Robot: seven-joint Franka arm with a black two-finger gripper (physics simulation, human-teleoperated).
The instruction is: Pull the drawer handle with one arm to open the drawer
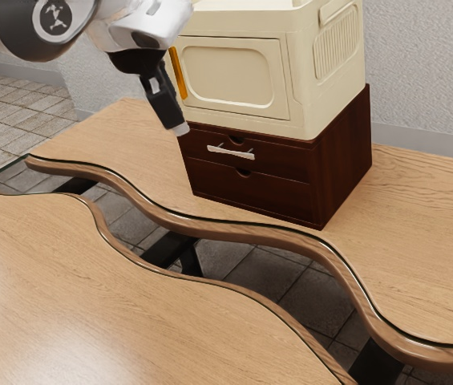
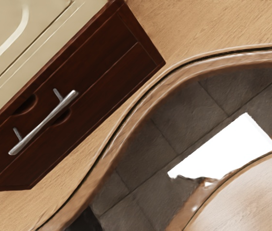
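- And here we are at the approach: my end effector (image 1: 179, 129) hangs to the exterior view's left of the silver handle (image 1: 231, 152), apart from it, tilted downward.
- Fingers apart or together? I can't tell from here; nothing shows in its grip.
- The handle sits on the near face of the upper drawer (image 1: 285, 161), shut in the dark cabinet (image 1: 345, 152), on the tabletop (image 1: 142, 164), under the cream box (image 1: 224, 72).
- Reaching is the step in hand, I judge; the pull is all to come.
- Next up: over to the exterior view's right, line up across that slanting bar, then close on it.
- After that, straight out from the front; a skewed pull could slip off or drag the cabinet.
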